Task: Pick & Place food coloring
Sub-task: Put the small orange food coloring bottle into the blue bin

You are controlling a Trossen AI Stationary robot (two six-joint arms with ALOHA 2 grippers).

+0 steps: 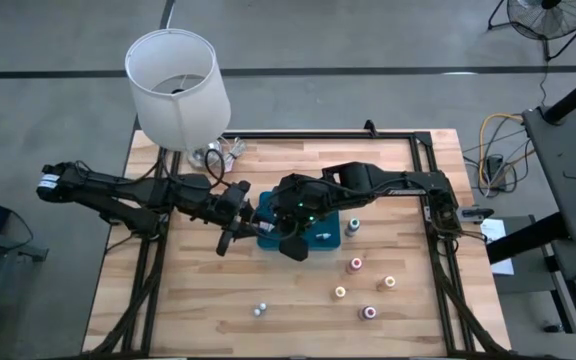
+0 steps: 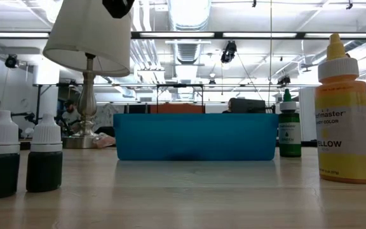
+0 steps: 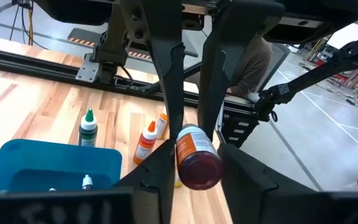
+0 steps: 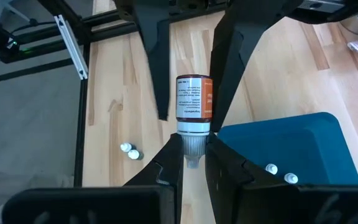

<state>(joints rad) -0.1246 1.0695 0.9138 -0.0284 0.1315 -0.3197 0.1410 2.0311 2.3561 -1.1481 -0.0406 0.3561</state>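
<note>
While both arms meet above the middle of the worktop, the right gripper (image 4: pixel 191 163) is clamped on the white cap of a food coloring bottle (image 4: pixel 193 103) with a dark red body. The left gripper (image 3: pixel 191 158) has its fingers around the body of this bottle, but I cannot tell if they press it. Just beside them stands the blue tray (image 1: pixel 313 236), with two small bottles (image 4: pixel 278 173) inside. More bottles (image 1: pixel 368 287) stand toward the front right corner.

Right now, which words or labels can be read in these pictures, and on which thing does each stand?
"YELLOW": yellow bottle, low view.
"...master" and "BODY COLOR", partly cut off: the same bottle.
Green bottle label: too small to read.
Orange-labelled bottle between both pincers: print too blurred to read.
</note>
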